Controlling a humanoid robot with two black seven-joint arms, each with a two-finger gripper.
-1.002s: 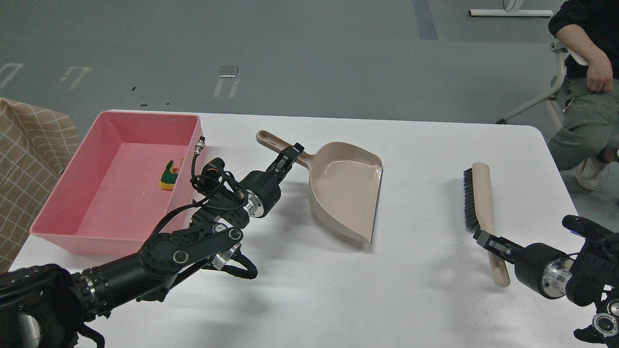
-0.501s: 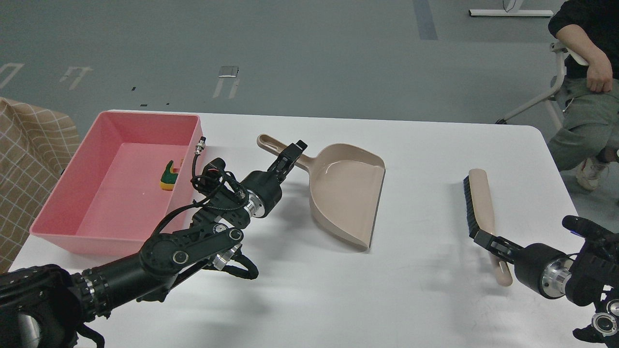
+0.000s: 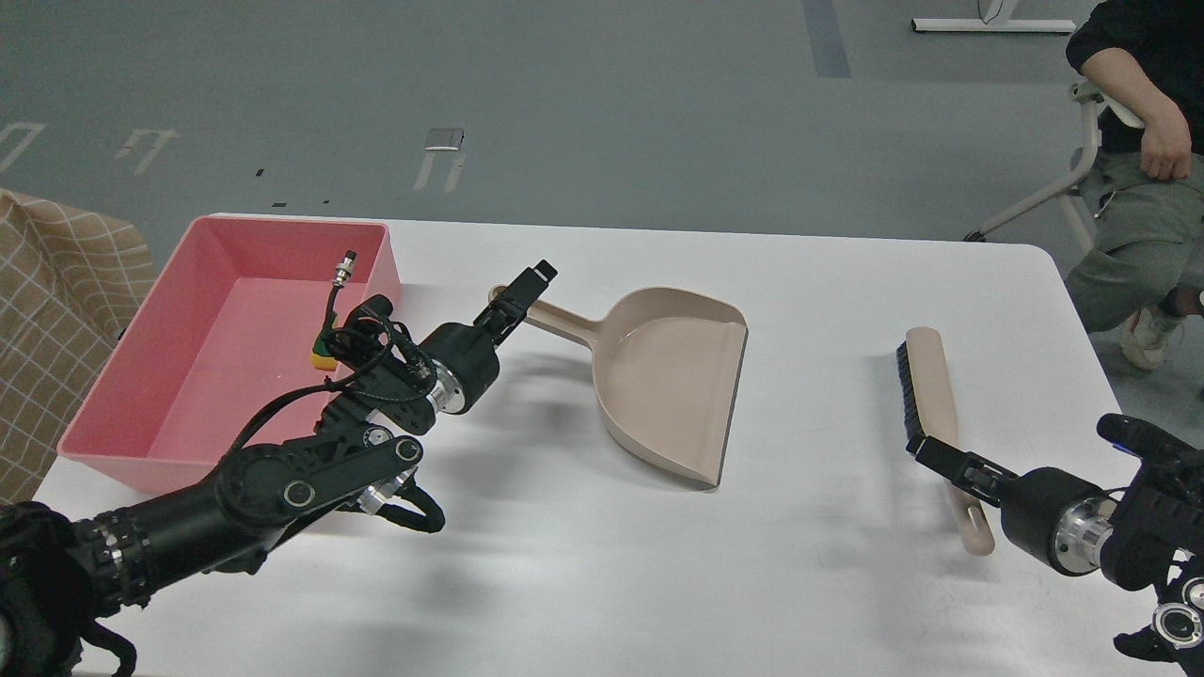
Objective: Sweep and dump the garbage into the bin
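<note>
Head view looks down over a white worktop (image 3: 583, 583) with rounded corners, standing on a grey floor marked with pale lines; a seated person (image 3: 1133, 150) is at the far right, and a checked tan cloth (image 3: 56, 310) hangs off to the left. One pink bin (image 3: 122, 395) sits at the left end of the worktop, its near wall close to the front-left edge. Inside it only one piece of garbage (image 3: 321, 355) shows, a sliver of yellow and green peeking out beside the left arm's cabling; a second piece cannot be made out. One beige dustpan (image 3: 673, 385) lies flat near the middle, mouth facing right and toward the front, handle pointing left toward the bin. The left tool (image 3: 520, 291) is at the tip of that handle, fingers slightly spread, and whether they touch it I cannot tell. One hand brush (image 3: 931, 404) lies toward the right, bristles facing left, handle running toward the front edge. The right tool (image 3: 941, 456) reaches in from the right across the brush's neck; whether it grips is unclear from here. Between dustpan and brush the surface is bare, and a wide bare band runs along the front edge. The far edge behind the dustpan is likewise open.
</note>
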